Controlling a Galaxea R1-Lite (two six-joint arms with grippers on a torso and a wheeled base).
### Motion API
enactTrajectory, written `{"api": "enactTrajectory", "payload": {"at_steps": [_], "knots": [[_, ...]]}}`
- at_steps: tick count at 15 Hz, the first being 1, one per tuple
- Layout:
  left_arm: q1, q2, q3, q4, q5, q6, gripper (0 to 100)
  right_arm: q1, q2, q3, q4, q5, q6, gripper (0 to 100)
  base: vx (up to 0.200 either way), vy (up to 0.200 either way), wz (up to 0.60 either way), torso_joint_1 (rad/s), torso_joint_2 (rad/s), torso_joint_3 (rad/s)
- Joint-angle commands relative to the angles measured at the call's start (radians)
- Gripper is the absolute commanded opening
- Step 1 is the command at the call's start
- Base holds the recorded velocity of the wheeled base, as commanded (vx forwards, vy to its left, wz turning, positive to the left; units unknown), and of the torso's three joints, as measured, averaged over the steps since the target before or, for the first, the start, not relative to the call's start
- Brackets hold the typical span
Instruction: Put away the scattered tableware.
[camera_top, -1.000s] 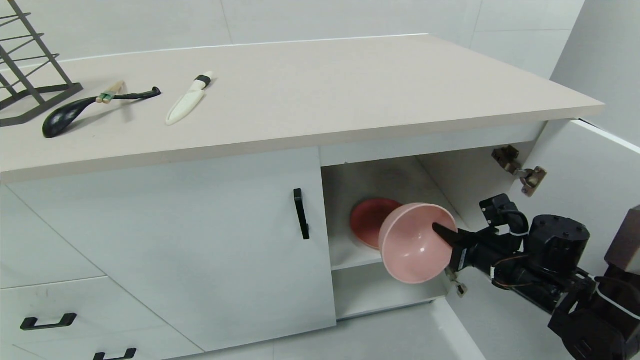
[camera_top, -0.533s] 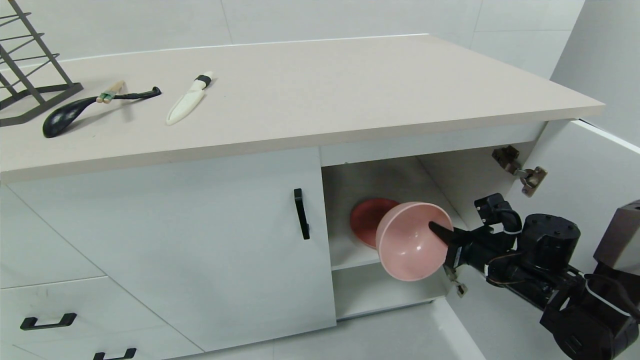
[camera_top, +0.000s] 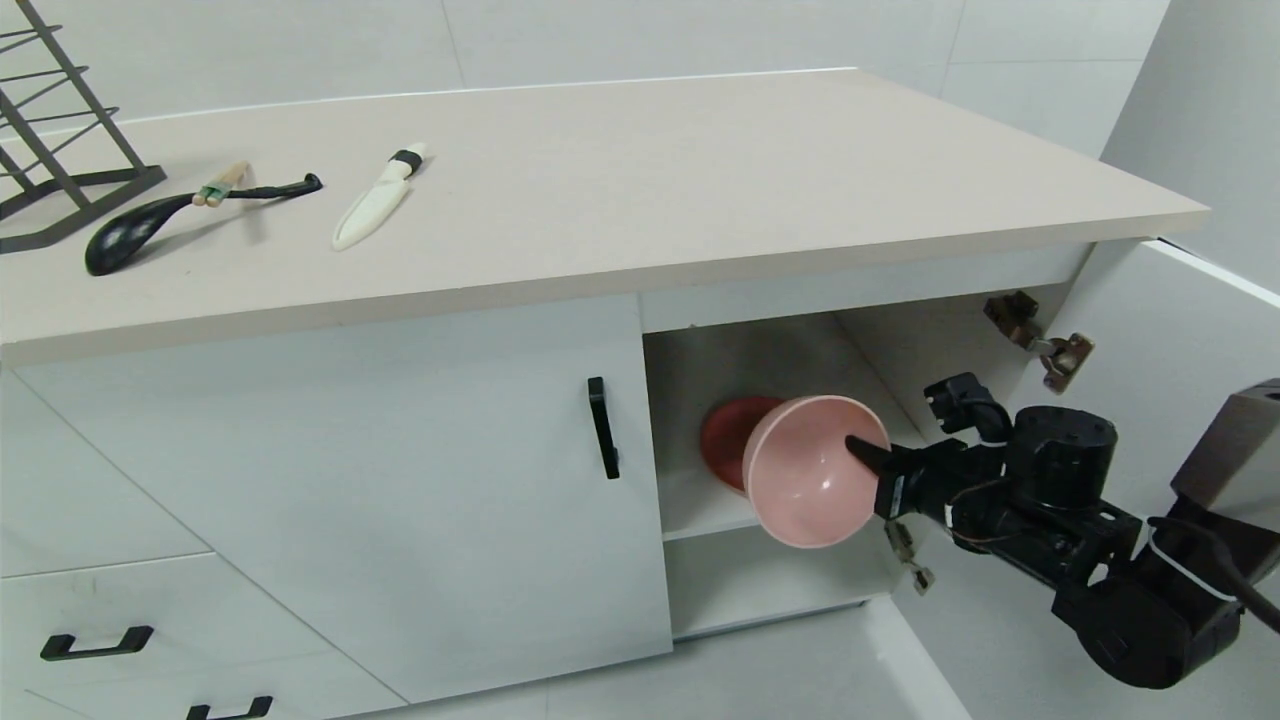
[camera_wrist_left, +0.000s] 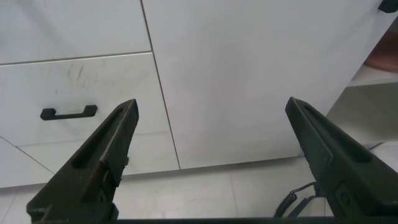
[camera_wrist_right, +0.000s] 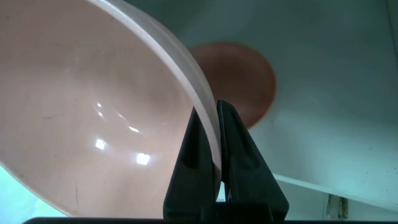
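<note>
Beige countertop (camera_top: 650, 170), knife (camera_top: 377, 200); tiled wall (camera_top: 600, 40)

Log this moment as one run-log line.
right pincer: shut on pink bowl rim | bowl: tilted, before red plate on cabinet shelf | left pincer: open, empty | countertop: ladle, chopsticks, knife not stowed

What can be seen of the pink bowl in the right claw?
The pink bowl is round, smooth and glossy, perhaps plastic. It is empty and tipped on its side, its hollow facing out of the open cupboard. The right claw pinches its rim, one finger inside, one outside. It hangs at the opening, before a red dish; nothing else visibly touches it.
</note>
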Motion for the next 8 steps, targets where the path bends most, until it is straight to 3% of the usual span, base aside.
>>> {"api": "enactTrajectory", "payload": {"at_steps": [1, 8], "knots": [[0.000, 0.002, 0.000, -0.001, 0.000, -0.002, 100, -0.010, 0.007, -0.111, 0.110, 0.000, 0.000, 0, 0.000, 0.000, 0.00, 0.000, 0.00, 0.000], [0.000, 0.002, 0.000, 0.001, 0.000, 0.000, 100, -0.012, 0.098, -0.325, 0.312, -0.001, -0.002, 0, 0.000, 0.000, 0.00, 0.000, 0.00, 0.000]]}}
